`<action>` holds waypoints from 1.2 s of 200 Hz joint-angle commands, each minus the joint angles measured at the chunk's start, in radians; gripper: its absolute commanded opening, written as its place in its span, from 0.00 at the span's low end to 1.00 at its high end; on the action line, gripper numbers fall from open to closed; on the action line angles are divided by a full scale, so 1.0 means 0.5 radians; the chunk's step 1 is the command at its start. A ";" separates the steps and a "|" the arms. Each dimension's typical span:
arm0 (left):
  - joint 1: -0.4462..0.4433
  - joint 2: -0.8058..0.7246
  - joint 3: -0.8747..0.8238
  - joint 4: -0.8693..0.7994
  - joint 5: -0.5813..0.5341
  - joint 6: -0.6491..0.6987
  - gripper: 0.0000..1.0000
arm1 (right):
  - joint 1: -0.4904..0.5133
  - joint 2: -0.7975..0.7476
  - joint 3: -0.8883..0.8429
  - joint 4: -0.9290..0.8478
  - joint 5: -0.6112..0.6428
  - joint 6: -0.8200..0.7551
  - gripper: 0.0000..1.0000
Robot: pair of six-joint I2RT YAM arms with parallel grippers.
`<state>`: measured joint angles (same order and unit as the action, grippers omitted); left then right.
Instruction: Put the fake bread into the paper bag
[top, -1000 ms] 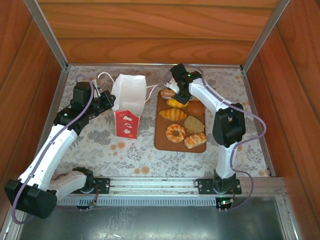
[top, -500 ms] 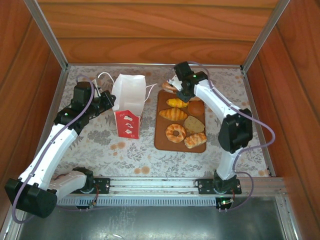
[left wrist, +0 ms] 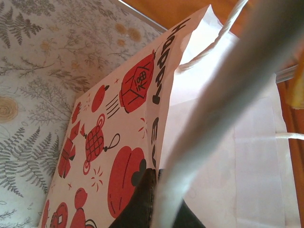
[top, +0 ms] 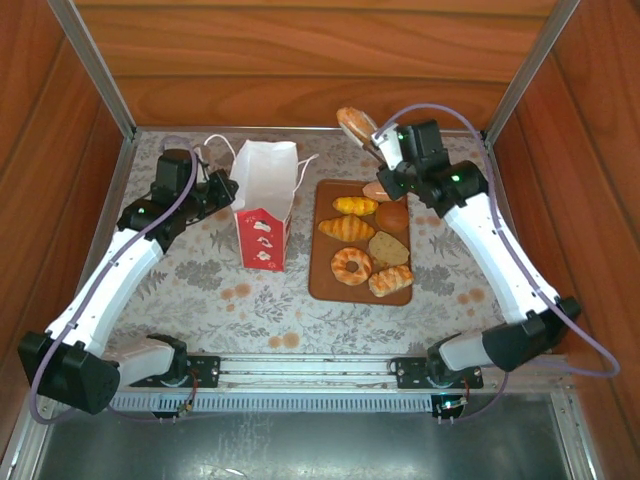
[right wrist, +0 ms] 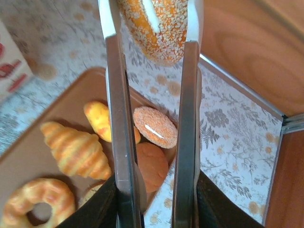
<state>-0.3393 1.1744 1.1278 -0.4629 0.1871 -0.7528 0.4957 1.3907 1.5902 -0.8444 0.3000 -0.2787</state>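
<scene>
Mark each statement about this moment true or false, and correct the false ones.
1. The right gripper holds a crumb-coated roll lifted clear of the board. True.
2. The left gripper is closed on the rim of the paper bag. True.
3. The paper bag lies flat on its side. False: it stands upright with its mouth open.
4. The ring doughnut is inside the bag. False: it lies on the brown board, beside the other pastries.
</scene>
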 commanded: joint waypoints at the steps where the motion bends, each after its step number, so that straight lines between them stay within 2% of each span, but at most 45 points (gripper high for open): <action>1: -0.032 0.046 0.074 0.036 0.018 0.034 0.00 | -0.010 -0.133 0.009 0.095 -0.147 0.141 0.27; 36: -0.082 0.112 0.094 0.044 0.007 0.033 0.00 | 0.020 -0.187 0.190 0.052 -0.400 0.215 0.26; 61: -0.109 0.151 0.108 0.048 -0.009 0.040 0.00 | 0.128 -0.167 0.309 0.037 -0.597 0.231 0.26; 95: -0.125 0.173 0.122 0.055 -0.025 0.046 0.00 | 0.383 0.006 0.523 -0.078 -0.577 0.166 0.26; 127: -0.138 0.166 0.122 0.057 -0.039 0.046 0.00 | 0.514 0.194 0.675 -0.174 -0.611 0.132 0.26; 240: -0.147 0.094 0.034 0.063 -0.115 0.025 0.00 | 0.530 0.348 0.505 -0.291 -0.501 0.077 0.26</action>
<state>-0.4072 1.2514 1.1572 -0.4549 0.1516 -0.7406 0.7589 1.5734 1.8725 -0.9852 0.0341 -0.2245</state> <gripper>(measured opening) 0.050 0.341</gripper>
